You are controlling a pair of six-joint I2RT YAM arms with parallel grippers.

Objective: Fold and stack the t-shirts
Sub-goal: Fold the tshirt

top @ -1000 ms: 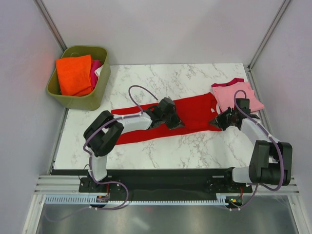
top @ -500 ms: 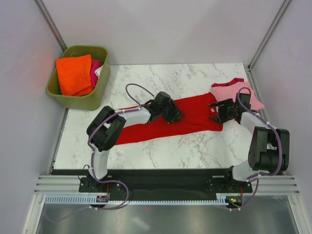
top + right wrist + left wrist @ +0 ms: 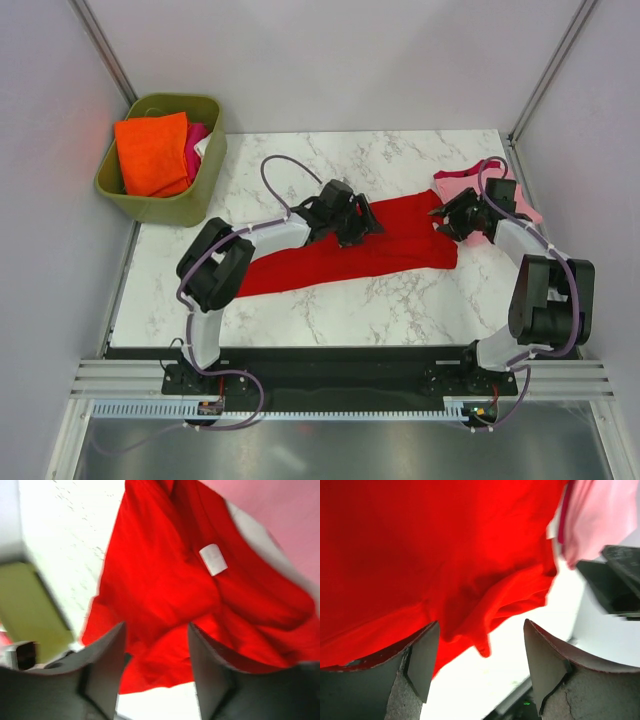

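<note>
- The red t-shirt (image 3: 400, 240) lies stretched in a long band across the middle of the marble table (image 3: 330, 310). In the top view it runs from lower left to right of centre, and it is rumpled at its right end.
- The pink t-shirt (image 3: 462, 188) lies at the upper right of the table, with dark pink trim along its top edge. Its left side is just beside the red shirt's right end; I cannot tell whether they touch.
- The left gripper (image 3: 352, 228) sits over the middle of the red t-shirt. In its wrist view the fingers (image 3: 422, 665) stand wide apart, released. A loose fold of red cloth and bare table show between them, and nothing is pinched.
- The right gripper (image 3: 447, 222) sits at the red shirt's right end, where the two shirts meet. Its fingers (image 3: 105, 665) are also spread and grip nothing. Beyond them lies red cloth with a white label (image 3: 213, 559).
- The olive-green tub (image 3: 150, 208) stands past the table's upper left corner and holds a folded orange cloth (image 3: 152, 152).
</note>
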